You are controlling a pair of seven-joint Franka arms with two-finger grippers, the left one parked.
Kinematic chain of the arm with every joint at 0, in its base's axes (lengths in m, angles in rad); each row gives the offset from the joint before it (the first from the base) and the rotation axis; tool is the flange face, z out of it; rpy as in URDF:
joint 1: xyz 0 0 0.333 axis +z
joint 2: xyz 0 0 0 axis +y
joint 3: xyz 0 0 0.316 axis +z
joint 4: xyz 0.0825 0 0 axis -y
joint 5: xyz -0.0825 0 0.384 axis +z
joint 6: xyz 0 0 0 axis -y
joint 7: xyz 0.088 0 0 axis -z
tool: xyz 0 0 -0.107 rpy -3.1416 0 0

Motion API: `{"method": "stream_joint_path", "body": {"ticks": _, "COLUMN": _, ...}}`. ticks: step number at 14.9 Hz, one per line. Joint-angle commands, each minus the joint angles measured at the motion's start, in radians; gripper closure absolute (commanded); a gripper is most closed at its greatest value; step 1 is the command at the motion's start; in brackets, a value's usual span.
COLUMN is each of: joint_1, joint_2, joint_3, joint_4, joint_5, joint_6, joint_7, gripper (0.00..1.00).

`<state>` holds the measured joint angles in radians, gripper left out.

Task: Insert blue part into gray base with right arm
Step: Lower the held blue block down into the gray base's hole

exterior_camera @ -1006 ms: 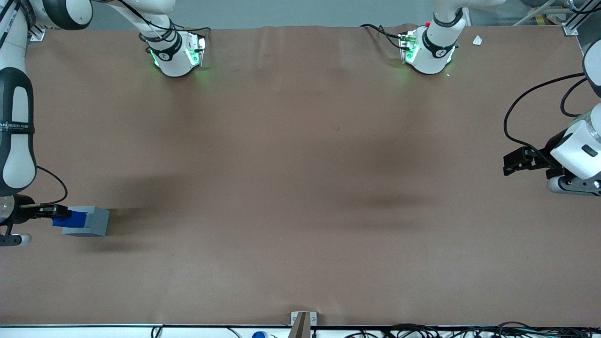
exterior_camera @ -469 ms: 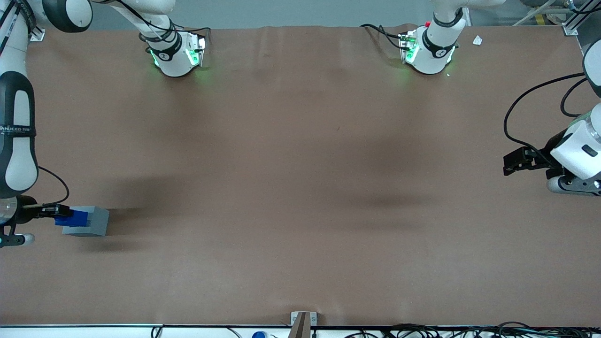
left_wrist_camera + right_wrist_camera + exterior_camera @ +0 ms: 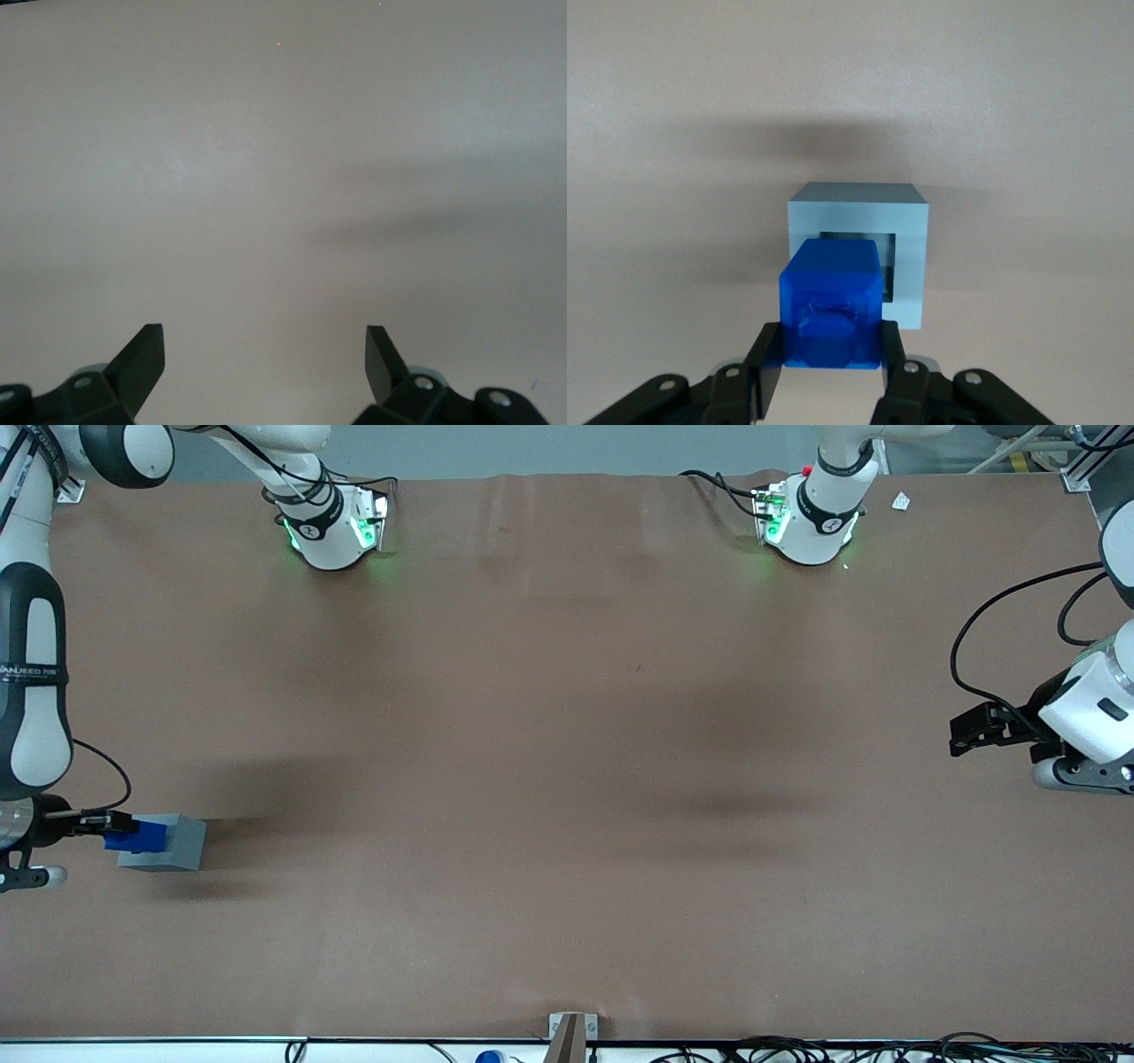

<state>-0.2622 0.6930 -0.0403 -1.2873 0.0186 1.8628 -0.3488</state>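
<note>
My gripper (image 3: 824,354) is clamped on the blue part (image 3: 831,301), one black finger (image 3: 764,363) pressed to each of its side faces. Dead ahead at my twelve o'clock sits the gray base (image 3: 859,257), its light rim framing a dark square recess; the blue block's leading end overlaps that opening and hides much of it, though I cannot tell whether it has entered the recess or only hangs in front of it. Nothing else lies between the two pieces.

Seen from the front, the gripper (image 3: 108,828), the blue part (image 3: 135,837) and the gray base (image 3: 164,843) line up at the working arm's end of the table (image 3: 567,779), nearer the camera than mid-table. The base rests on a plain brown cover, faintly creased, with soft shadows spreading from it. A small metal bracket (image 3: 571,1029) stands at the table's near edge. My arm (image 3: 31,682) reaches down along the table's end, its black sleeve with white lettering above the wrist, and the fingers point down toward the base.
</note>
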Motion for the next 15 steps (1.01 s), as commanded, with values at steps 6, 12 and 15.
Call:
{"method": "stream_joint_path", "body": {"ticks": 6, "joint_1": -0.02, "joint_2": 0.008, "joint_3": 0.013, "joint_4": 0.003, "joint_5": -0.008, "joint_6": 0.019, "joint_7": -0.022, "gripper": 0.76}}
{"method": "stream_joint_path", "body": {"ticks": 12, "joint_1": -0.026, "joint_2": 0.013, "joint_3": 0.013, "joint_4": 0.002, "joint_5": -0.006, "joint_6": 0.019, "joint_7": -0.024, "gripper": 0.76}}
{"method": "stream_joint_path", "body": {"ticks": 15, "joint_1": -0.026, "joint_2": 0.016, "joint_3": 0.013, "joint_4": 0.002, "joint_5": -0.005, "joint_6": 0.021, "joint_7": -0.024, "gripper": 0.76}}
